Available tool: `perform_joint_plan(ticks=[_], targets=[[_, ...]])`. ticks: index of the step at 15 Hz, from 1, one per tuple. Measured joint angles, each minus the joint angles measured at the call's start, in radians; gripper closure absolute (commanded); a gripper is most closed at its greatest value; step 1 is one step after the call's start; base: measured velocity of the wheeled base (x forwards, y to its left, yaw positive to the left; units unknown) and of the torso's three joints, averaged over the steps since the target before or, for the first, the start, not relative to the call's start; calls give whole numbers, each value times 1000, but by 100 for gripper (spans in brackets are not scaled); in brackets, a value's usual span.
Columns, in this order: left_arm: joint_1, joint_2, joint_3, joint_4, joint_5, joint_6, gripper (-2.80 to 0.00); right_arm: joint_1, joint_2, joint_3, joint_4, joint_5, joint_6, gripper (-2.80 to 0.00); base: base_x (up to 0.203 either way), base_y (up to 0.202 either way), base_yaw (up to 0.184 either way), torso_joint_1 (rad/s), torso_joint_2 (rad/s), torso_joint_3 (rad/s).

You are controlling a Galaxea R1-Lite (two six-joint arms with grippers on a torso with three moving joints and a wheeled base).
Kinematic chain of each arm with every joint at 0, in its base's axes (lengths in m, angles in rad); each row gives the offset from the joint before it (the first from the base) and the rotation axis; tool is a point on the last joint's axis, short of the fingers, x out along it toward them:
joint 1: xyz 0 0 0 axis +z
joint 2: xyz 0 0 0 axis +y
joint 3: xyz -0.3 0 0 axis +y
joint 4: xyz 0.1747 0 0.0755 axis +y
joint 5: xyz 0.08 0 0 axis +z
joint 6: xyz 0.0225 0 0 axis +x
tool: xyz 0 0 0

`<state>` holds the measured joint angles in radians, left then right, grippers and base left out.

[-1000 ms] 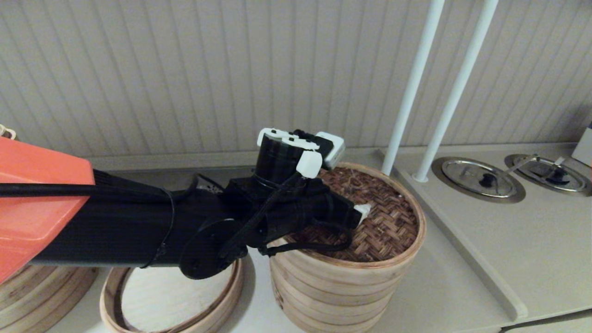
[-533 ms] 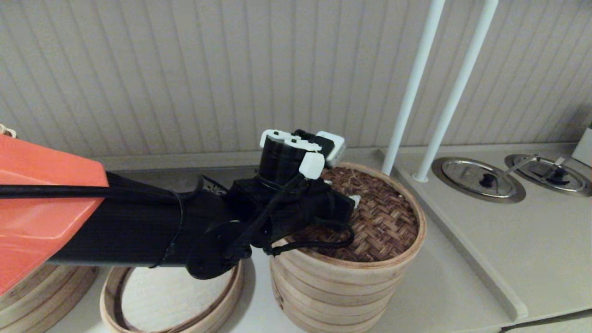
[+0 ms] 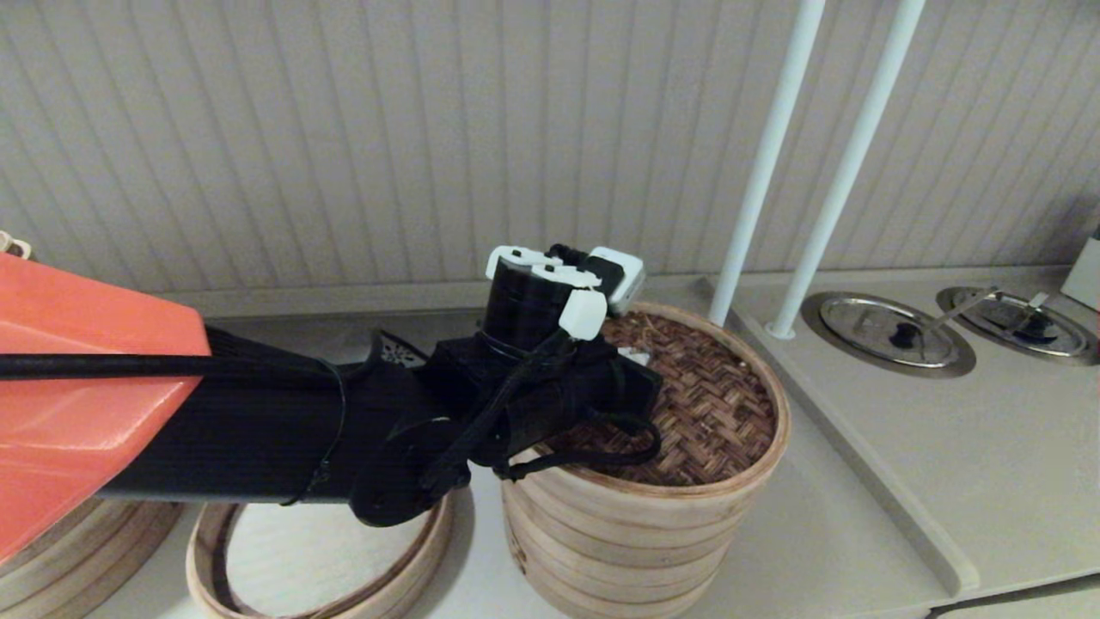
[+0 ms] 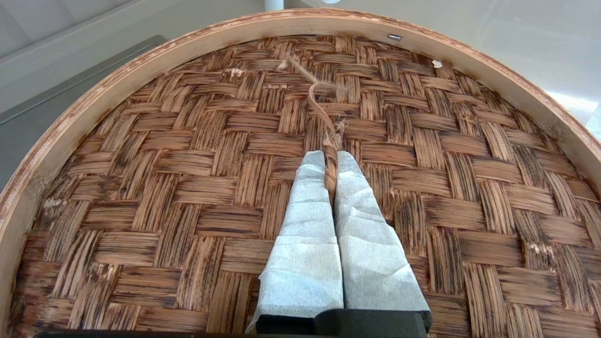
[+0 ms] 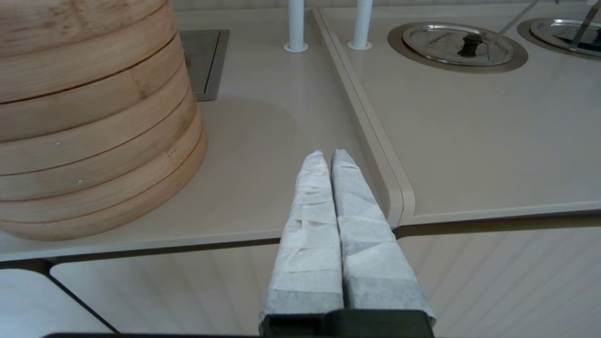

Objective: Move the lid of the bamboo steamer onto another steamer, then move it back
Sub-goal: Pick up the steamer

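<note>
The bamboo steamer lid (image 3: 713,413), dark brown woven with a pale rim, lies on top of the tall multi-tier stack (image 3: 619,550). My left gripper (image 3: 638,355) reaches over it from the left. In the left wrist view the left gripper (image 4: 331,157) is shut on the lid's string loop (image 4: 324,108), which runs up between the white-wrapped fingers above the weave (image 4: 188,188). The other steamer (image 3: 203,563), a low ring lined with white cloth, sits on the counter left of the stack, partly under my arm. My right gripper (image 5: 328,157) is shut and empty, near the counter's front edge, right of the stack (image 5: 94,117).
Two white poles (image 3: 756,189) rise just behind and right of the stack. A raised counter section (image 3: 859,481) to the right holds round metal lids (image 3: 889,331) in wells. Another bamboo stack (image 3: 77,550) stands at the far left.
My left gripper has closed on the lid's string loop. The lid still rests on the tall stack.
</note>
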<state>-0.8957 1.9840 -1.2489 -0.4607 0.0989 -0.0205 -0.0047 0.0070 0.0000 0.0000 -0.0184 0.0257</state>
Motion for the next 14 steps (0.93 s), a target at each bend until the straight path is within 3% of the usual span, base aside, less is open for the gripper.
perform_joint_plan(ticks=[14], targets=[[-1,-80,20,-18,26,-9,0,0,0,0,0,0,0,0,0,0,0,0,0,0]])
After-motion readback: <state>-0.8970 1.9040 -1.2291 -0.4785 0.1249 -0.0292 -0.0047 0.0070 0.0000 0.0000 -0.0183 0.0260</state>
